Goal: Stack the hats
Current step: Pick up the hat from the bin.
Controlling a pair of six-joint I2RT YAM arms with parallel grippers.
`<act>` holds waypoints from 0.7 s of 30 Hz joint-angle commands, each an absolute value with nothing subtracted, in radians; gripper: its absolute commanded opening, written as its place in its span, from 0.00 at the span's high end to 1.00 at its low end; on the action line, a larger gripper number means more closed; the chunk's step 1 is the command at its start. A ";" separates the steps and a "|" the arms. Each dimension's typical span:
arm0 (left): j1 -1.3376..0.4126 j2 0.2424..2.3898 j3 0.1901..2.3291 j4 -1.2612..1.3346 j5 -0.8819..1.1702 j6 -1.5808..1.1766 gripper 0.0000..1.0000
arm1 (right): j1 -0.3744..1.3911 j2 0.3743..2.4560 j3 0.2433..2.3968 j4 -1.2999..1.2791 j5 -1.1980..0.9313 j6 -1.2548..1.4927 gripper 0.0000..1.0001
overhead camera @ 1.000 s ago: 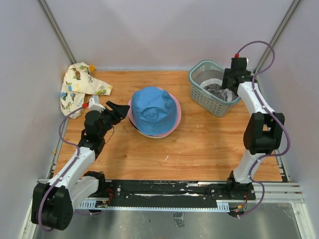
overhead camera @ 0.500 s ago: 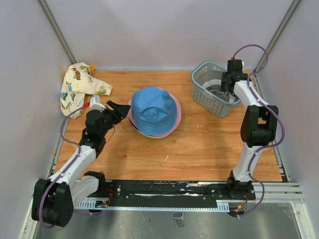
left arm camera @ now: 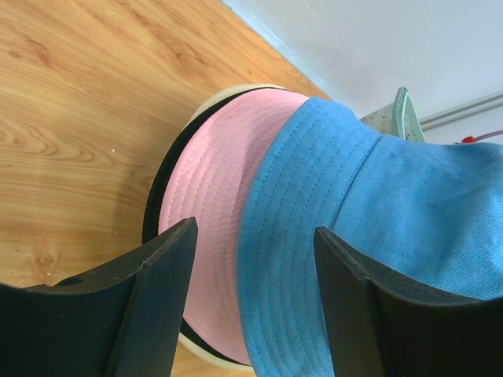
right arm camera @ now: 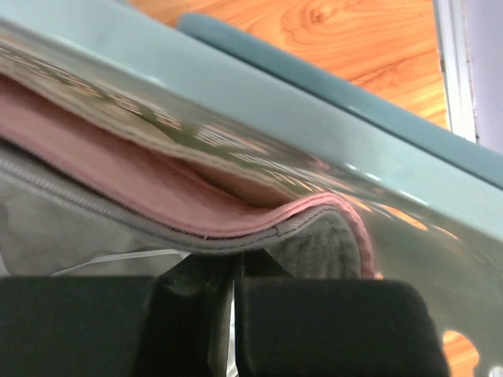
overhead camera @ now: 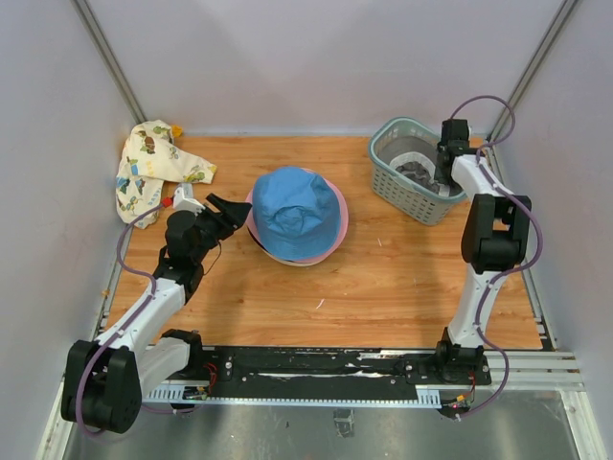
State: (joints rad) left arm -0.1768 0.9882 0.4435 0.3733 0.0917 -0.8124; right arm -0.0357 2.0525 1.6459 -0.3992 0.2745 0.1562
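- Since a second ago the right claw (right arm camera: 233,312) has gone from over the rim of the basket (overhead camera: 388,174) down into it. Its arm now reaches out straighter at the far-right corner of the bench (overhead camera: 383,287).
- No change since then at the left claw (left arm camera: 255,306), the stack (overhead camera: 287,251) or the printed cloth (overhead camera: 153,171).
- right claw: jaws closed almost flat together, pinching a fold of the grey hat (right arm camera: 310,243); only a thin sliver shows between them.
- A pink edge runs over that grey fold, pressed against the basket's inner wall. Can't tell if the pink is the same hat or another one.
- From above, the grey hat lies crumpled inside the basket, with the right claw at its right side.
- left claw: jaws wide apart, nothing held. It sits well above the bench at the stack's left edge, with the brims lined up with the gap. Can't tell if it touches them.
- Stack is mid-bench: blue hat (overhead camera: 295,211) on top, crown up; pink hat (overhead camera: 335,236) under it, brim showing around; black hat (left arm camera: 161,196) below that; cream hat (left arm camera: 228,89) at the bottom, only a thin rim visible.
- Printed cloth sits bunched in the far-left corner, well apart from the stack.
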 commanded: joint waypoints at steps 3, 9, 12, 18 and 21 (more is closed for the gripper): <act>-0.170 0.992 0.436 0.415 0.104 -0.809 0.35 | -0.043 2.036 1.680 -0.455 0.162 0.168 0.99; -0.170 0.978 0.439 0.407 0.098 -0.811 0.35 | 0.001 1.854 1.646 -0.415 0.122 0.169 1.00; -0.170 0.969 0.441 0.401 0.096 -0.812 0.35 | 0.031 1.778 1.630 -0.409 0.128 0.167 1.00; -0.169 0.946 0.444 0.384 0.095 -0.814 0.35 | 0.089 1.657 1.586 -0.388 0.154 0.161 0.99; -0.170 0.933 0.450 0.371 0.095 -0.812 0.35 | 0.104 1.595 1.570 -0.376 0.162 0.161 0.99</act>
State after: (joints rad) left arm -0.1768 0.9627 0.4431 0.3702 0.0917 -0.8131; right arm 0.0807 1.6489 1.6070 -0.3950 0.1413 0.1593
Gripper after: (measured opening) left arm 0.651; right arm 0.010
